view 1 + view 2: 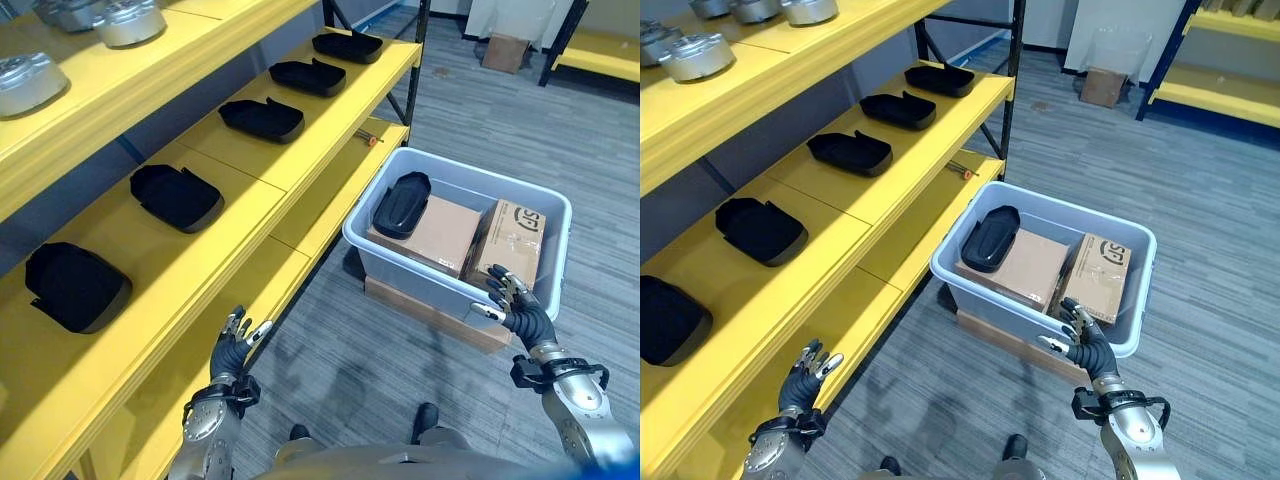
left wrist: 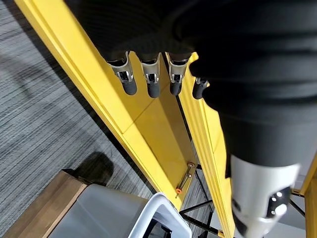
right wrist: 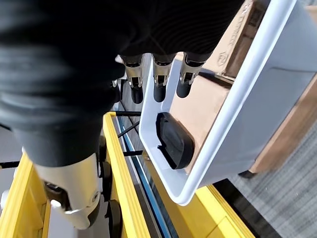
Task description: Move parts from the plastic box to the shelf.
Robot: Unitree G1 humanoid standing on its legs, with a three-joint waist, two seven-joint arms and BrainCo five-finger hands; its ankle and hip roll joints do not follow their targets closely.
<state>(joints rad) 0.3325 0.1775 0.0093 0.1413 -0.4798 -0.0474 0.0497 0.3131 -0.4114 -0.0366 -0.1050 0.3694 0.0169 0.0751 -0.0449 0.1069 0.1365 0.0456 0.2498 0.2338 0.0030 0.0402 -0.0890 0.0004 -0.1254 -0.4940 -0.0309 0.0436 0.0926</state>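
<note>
Plastic box (image 1: 552, 212): 1 black part (image 1: 401, 203) atop cardboard boxes (image 1: 424, 236)
Shelf (image 1: 255, 150): 5 black parts
Right hand (image 1: 511, 297): fingers apart, at box rim
Left hand (image 1: 235, 344): fingers apart, empty

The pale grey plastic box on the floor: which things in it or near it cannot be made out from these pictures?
- Floor of the pale grey plastic box: covered by two brown cardboard cartons, both eye views.
- Underside of the black moulded part: it lies on a carton.
- Flat brown board under the box: the box hides most of it.
- Small orange-tipped tool on the lower yellow shelf: too small to identify.
</note>
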